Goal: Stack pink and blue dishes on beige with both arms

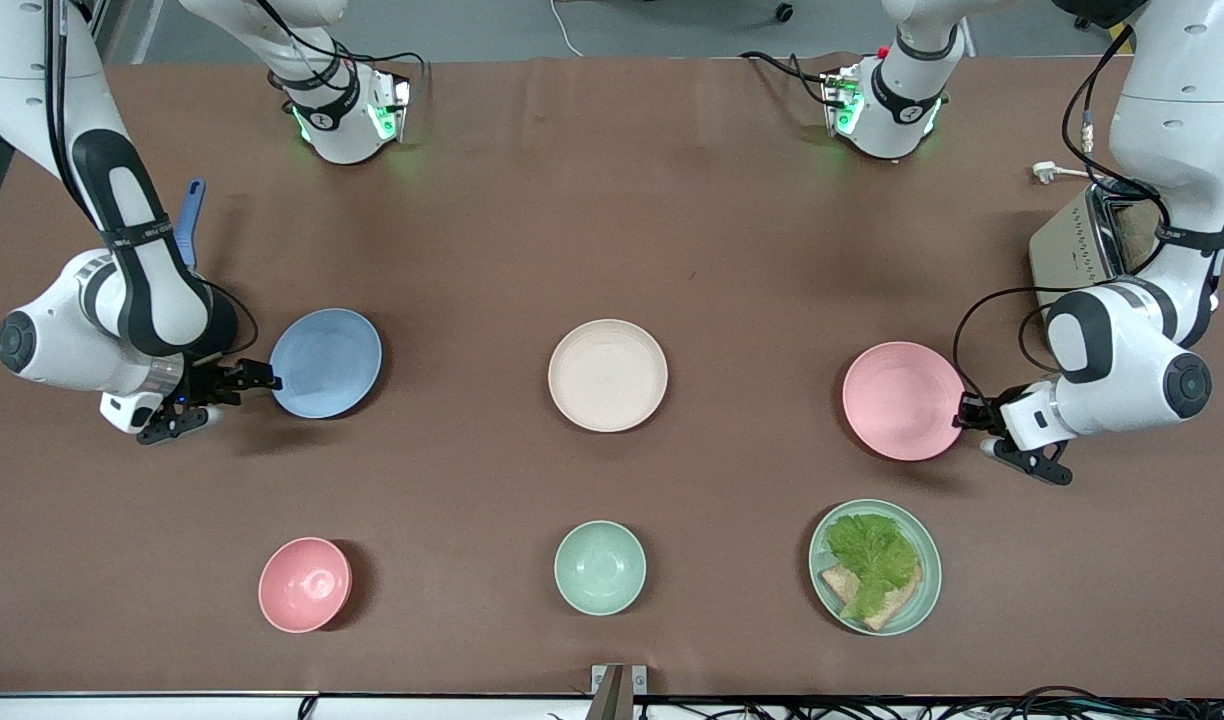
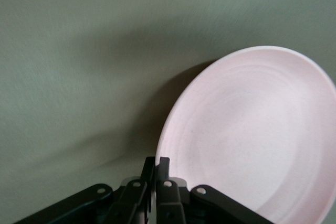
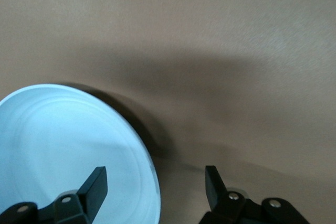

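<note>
The pale blue plate (image 1: 326, 362) lies toward the right arm's end of the table. My right gripper (image 1: 260, 379) is open at its rim. In the right wrist view one finger (image 3: 94, 184) is over the blue plate (image 3: 68, 145) and the other is outside the rim, the right gripper (image 3: 155, 187) straddling the edge. The pale pink plate (image 1: 902, 400) lies toward the left arm's end. My left gripper (image 1: 965, 412) is shut on its rim, which shows as the left gripper (image 2: 156, 163) pinching the pink plate (image 2: 252, 129). The beige plate (image 1: 608, 375) sits bare between the two.
Nearer the front camera stand a deep pink bowl (image 1: 305, 585), a mint green bowl (image 1: 600, 567) and a mint plate with lettuce and bread (image 1: 927, 580). A toaster (image 1: 1087, 245) stands by the left arm. A blue-handled tool (image 1: 190, 218) lies by the right arm.
</note>
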Action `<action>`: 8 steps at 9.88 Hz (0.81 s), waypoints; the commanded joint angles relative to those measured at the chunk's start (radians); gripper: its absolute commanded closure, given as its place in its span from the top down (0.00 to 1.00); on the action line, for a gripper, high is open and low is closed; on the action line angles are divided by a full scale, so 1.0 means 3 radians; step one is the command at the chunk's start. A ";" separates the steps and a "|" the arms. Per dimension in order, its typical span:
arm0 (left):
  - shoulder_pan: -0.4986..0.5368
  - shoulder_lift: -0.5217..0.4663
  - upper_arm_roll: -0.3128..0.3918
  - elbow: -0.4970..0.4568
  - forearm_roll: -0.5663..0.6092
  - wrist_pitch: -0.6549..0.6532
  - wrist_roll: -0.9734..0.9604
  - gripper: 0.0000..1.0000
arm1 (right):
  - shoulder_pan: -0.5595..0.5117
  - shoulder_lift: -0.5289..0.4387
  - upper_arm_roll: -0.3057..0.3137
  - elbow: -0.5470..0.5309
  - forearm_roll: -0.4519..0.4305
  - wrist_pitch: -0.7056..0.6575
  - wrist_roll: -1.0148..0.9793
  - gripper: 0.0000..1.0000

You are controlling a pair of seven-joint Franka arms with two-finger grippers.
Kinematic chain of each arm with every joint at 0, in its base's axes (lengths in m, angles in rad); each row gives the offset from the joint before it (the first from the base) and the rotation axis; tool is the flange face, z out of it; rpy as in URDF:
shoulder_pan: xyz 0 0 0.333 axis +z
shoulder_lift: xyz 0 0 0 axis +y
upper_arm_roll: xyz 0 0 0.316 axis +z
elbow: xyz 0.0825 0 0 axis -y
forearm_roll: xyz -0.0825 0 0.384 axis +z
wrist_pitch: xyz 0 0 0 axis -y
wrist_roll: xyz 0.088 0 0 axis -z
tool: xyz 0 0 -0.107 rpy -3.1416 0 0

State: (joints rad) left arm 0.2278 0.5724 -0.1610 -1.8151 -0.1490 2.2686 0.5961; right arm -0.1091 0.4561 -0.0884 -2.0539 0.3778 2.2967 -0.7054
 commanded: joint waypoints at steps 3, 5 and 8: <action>-0.0094 -0.0354 -0.0652 0.0389 0.0001 -0.0658 -0.1306 0.00 | -0.0035 0.0034 0.0029 -0.0128 0.0223 0.0060 -0.0235 0.62; -0.0521 -0.0323 -0.0874 0.0502 0.0062 -0.0659 -0.2534 0.00 | -0.0035 0.0070 0.0029 -0.0138 0.0336 0.0065 -0.0378 0.60; -0.1320 0.0049 -0.0859 0.0829 0.0479 -0.0613 -0.3992 0.00 | -0.0045 0.0085 0.0029 -0.0164 0.0351 0.0035 -0.0384 0.03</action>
State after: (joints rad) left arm -0.1084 0.4868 -0.4282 -1.6266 -0.0803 2.0812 -0.4784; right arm -0.1109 0.4881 -0.0876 -2.0843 0.4521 2.3028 -0.7924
